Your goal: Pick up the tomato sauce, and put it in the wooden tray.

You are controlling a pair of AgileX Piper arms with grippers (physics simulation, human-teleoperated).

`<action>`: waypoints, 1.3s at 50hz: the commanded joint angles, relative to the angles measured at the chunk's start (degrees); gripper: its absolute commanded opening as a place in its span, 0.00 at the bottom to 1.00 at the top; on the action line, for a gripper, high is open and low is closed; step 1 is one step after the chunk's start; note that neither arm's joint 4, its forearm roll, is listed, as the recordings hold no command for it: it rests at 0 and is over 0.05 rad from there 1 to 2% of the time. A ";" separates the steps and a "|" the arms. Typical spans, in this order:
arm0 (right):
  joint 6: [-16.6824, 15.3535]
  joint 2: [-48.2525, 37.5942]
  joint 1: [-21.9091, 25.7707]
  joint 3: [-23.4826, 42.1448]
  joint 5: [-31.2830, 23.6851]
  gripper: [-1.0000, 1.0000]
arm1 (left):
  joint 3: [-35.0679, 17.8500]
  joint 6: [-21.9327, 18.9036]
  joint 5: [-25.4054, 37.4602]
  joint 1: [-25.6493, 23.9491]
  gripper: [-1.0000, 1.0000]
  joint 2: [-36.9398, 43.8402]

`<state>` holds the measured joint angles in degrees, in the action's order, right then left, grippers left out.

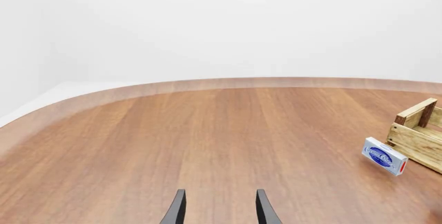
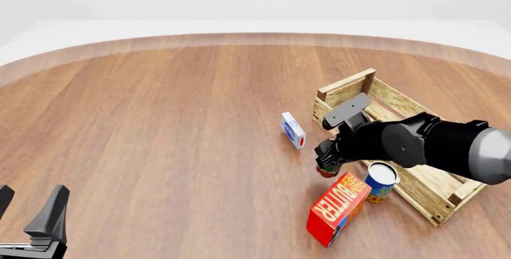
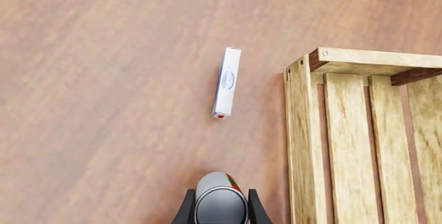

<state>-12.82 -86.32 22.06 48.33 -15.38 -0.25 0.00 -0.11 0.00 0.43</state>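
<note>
The tomato sauce is a small can with a red and green label and a silvery top. It stands on the table just left of the wooden tray. My right gripper comes down from above, with a finger pressed against each side of the can. In the front view the can shows only as a sliver under the right gripper, close to the tray's near-left wall. My left gripper is open and empty, low at the table's near left.
A flat white and blue box stands on edge left of the tray. A red-orange butter box and a blue-labelled can stand just in front of the tomato sauce, against the tray's long side. The tray's corner also shows in the left wrist view.
</note>
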 commanded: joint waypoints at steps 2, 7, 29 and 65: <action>-0.64 7.42 -1.17 1.73 -4.30 0.00 | 0.00 0.00 0.00 0.00 1.00 0.00; -1.36 9.78 -2.20 2.98 -6.24 0.00 | 0.00 0.00 0.00 0.00 1.00 0.00; -0.93 6.02 -14.63 15.60 -12.48 0.00 | 0.00 0.00 0.00 0.00 1.00 0.00; -0.02 -23.50 -30.66 21.78 -1.33 0.00 | 0.00 0.00 0.00 0.00 1.00 0.00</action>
<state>-14.25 -103.08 -5.30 69.98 -20.88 -0.25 0.00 -0.11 0.00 0.43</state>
